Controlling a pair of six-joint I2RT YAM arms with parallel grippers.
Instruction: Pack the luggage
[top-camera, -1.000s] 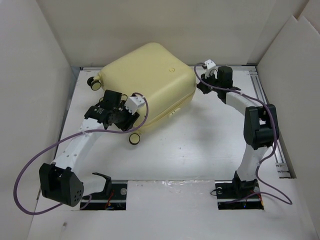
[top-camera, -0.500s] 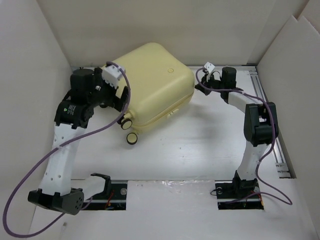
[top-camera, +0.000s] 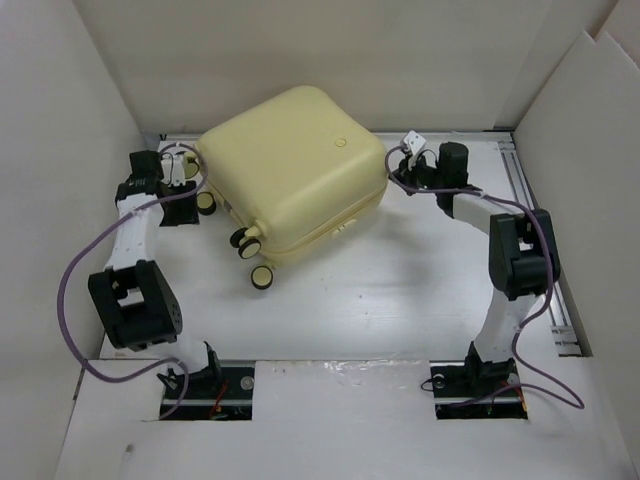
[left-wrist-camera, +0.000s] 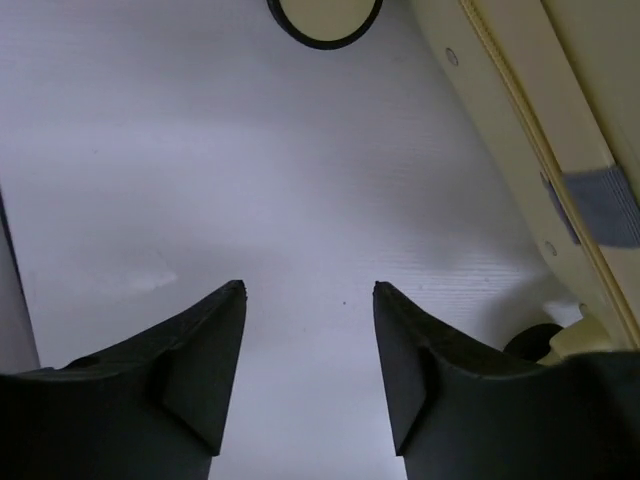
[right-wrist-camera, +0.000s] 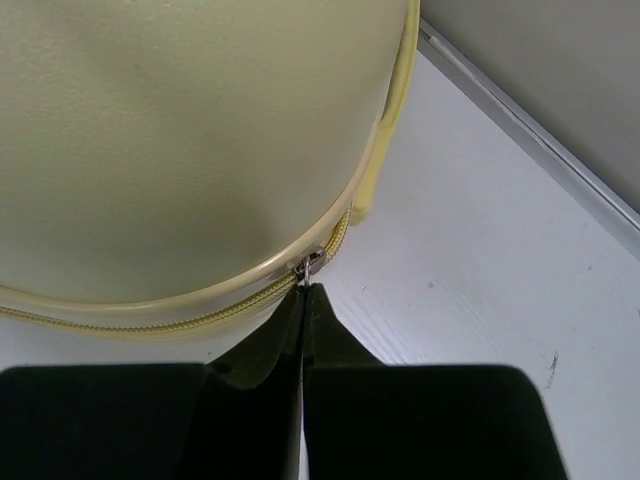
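Closed yellow luggage (top-camera: 295, 165) on white tabletop (top-camera: 400, 280), right gripper (right-wrist-camera: 303, 290) pinched on zipper pull (right-wrist-camera: 308, 266) at its corner, left gripper (left-wrist-camera: 308, 290) spread apart, empty, beside its wheeled side.

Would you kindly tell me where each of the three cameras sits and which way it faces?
Top external: above and behind the robot, looking down on the luggage, with the left arm and right arm in view.
Left wrist: on the left arm, facing the table beside the luggage; the open left tool shows.
Right wrist: on the right arm, facing the zipper pull; the shut right tool shows.
All three share the luggage.
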